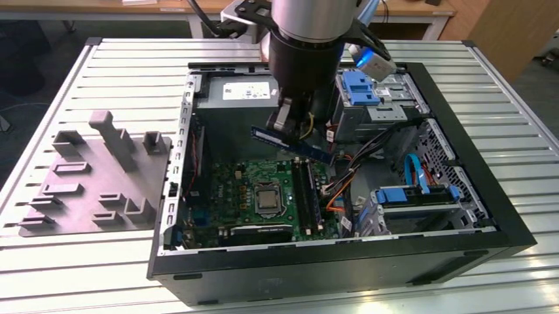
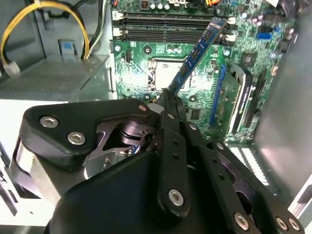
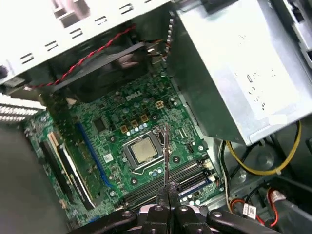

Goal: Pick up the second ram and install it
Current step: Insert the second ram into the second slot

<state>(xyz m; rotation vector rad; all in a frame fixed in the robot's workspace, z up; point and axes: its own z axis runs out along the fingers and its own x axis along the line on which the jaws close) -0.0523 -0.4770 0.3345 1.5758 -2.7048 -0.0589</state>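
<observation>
The second ram (image 1: 292,145) is a long dark-blue strip hanging tilted in the air inside the open computer case, above the green motherboard (image 1: 249,180). My gripper (image 1: 284,127) is shut on it near its middle. In the second wrist view the ram (image 2: 197,51) sticks out from the closed fingertips (image 2: 168,100) toward the black memory slots (image 2: 168,22). In the first wrist view the ram (image 3: 166,151) shows edge-on above the processor socket (image 3: 144,151), clear of the slots (image 3: 161,185).
The grey power supply (image 1: 235,95) sits at the case's back. A bright blue drive bracket (image 1: 358,88) and loose cables (image 1: 345,183) lie to the exterior view's right. A grey fixture plate (image 1: 96,176) rests on the slatted table, left of the case wall (image 1: 349,261).
</observation>
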